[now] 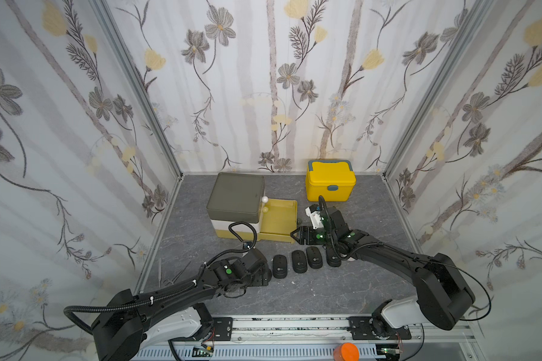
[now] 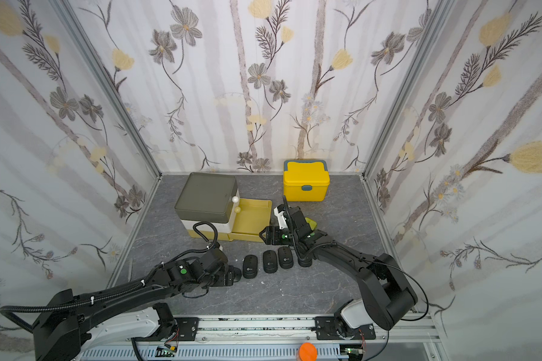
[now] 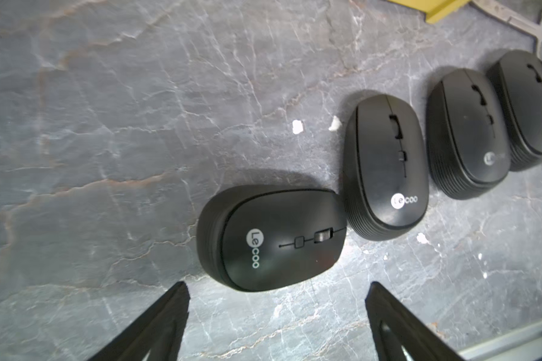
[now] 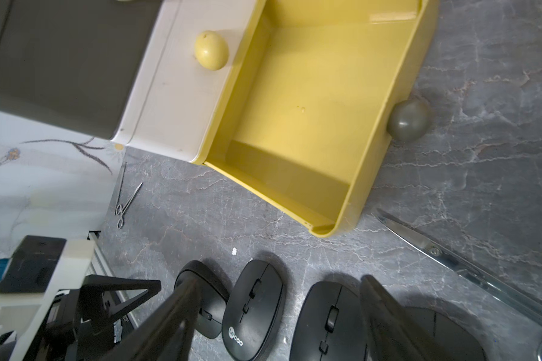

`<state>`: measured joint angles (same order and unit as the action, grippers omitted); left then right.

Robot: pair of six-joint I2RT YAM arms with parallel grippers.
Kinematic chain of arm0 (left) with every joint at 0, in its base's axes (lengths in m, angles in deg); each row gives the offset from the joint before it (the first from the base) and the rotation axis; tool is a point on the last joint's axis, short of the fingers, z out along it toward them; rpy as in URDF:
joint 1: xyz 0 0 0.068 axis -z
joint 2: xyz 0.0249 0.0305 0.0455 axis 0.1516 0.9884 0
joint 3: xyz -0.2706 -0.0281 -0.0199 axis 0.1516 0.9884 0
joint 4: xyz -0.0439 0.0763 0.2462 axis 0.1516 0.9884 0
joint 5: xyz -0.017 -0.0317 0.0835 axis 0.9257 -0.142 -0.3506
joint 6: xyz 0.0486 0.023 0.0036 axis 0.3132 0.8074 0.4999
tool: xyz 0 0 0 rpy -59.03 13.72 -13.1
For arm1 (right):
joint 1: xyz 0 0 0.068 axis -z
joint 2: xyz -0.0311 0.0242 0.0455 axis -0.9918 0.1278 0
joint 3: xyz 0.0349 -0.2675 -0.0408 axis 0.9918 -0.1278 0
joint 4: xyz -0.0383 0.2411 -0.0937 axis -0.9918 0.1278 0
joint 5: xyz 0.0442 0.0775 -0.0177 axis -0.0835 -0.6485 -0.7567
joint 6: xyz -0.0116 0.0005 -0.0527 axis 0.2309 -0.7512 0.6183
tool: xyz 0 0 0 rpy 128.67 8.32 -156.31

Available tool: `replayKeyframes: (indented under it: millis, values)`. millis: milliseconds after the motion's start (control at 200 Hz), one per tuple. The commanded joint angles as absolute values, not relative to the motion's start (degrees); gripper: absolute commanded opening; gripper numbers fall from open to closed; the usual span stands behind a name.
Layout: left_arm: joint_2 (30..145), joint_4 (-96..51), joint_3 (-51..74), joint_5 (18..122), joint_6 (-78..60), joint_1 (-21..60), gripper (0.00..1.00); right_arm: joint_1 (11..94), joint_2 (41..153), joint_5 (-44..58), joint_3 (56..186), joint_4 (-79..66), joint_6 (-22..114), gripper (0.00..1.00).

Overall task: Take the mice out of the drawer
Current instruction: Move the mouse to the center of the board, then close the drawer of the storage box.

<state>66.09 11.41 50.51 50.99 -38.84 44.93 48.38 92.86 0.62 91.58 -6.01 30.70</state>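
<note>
The left gripper's (image 3: 277, 286) jaws are spread wide and empty, as are the right gripper's (image 4: 278, 279). Five mice (image 1: 299, 262) are lined on the table (image 1: 326, 290) at six o'clock from the drawer (image 4: 310, 93), seen empty; the task is judged finished.

Your two top views sit high above the front edge of the table (image 1: 310, 293), looking down and toward the back wall (image 1: 263, 93); both take in all of it. The left wrist camera hangs close over the mice (image 3: 385, 168). The right wrist camera, a little farther off, faces the open drawer (image 4: 310, 93) and apparently that same row of mice.
</note>
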Motion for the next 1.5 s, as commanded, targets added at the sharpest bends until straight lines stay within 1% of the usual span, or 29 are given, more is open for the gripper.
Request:
replayKeyframes:
  millis: [0, 60, 120, 190, 295, 345, 400, 470, 535, 644, 749, 889, 1074, 1239, 1369, 1494]
  values:
    - [64.61, 12.46, 46.94, 45.44, -41.03, 45.03, 0.92, 49.47, 94.88, -1.76, 92.03, -9.35, 26.58, 0.78]
    - [62.77, 13.25, 44.31, 43.63, -40.91, 44.63, 0.93, 50.31, 96.88, -1.97, 92.57, -10.56, 23.46, 0.73]
    - [60.97, 15.18, 41.25, 42.17, -40.53, 43.06, 0.93, 51.22, 98.7, -4.39, 92.72, -14.3, 20.74, 0.71]
    - [58.72, 15.98, 37.86, 42.1, -38.07, 40.44, 0.93, 51.27, 99.9, -3.54, 93.7, -16.56, 19.31, 0.69]
    - [57.06, 16.59, 32.18, 44.39, -32.89, 33.14, 0.93, 52.92, 103.38, -4.17, 94.39, -20.02, 16.17, 0.61]
    - [57.76, 18.39, 28.64, 45.22, -30.61, 28.94, 0.93, 54.13, 104.17, -4.76, 93.92, -22.08, 14.12, 0.57]
    - [59.1, 19.62, 25.03, 45.31, -27.41, 25.17, 0.93, 54.77, 104.98, -3.77, 94.18, -22.17, 13.29, 0.54]
    - [61.37, 20.12, 21.75, 44.9, -23.36, 19.61, 0.93, 54.9, 106.57, -3.35, 95.34, -21.79, 13.26, 0.54]
    - [64.05, 19.76, 19.25, 47.36, -20.61, 13.99, 0.94, 54.98, 108.36, -4.45, 96.6, -22.01, 13.2, 0.55]
    - [67.55, 16.54, 17.59, 47.39, -18.26, 7.12, 0.95, 55.0, 110.09, -4.62, 97.46, -23.25, 12.13, 0.57]
    - [70.91, 13.94, 16.74, 52.32, -17.6, -0.49, 0.96, 55.03, 111.37, -5.37, 98.37, -24.18, 11.81, 0.57]
    - [72.84, 7.46, 19.33, 61.1, -18.01, -7.57, 0.96, 54.8, 114.09, -8.65, 100.63, -25.91, 11.68, 0.57]
    - [76.07, 2.2, 21.35, 69.42, -17.76, -9.07, 0.94, 53.54, 119.27, -12.23, 105.21, -27.8, 11.91, 0.56]
    - [78.26, 0.44, 22.85, 72.3, -17.5, -9.03, 0.89, 51.05, 123.27, -14.0, 111.0, -29.43, 14.6, 0.55]
    - [78.32, -0.29, 24.11, 72.65, -17.5, -9.07, 0.86, 51.08, 124.75, -17.0, 112.33, -33.22, 14.73, 0.55]
    - [78.07, -0.11, 24.72, 70.9, -17.68, -9.07, 0.85, 53.09, 121.8, -17.03, 110.13, -34.07, 14.73, 0.54]
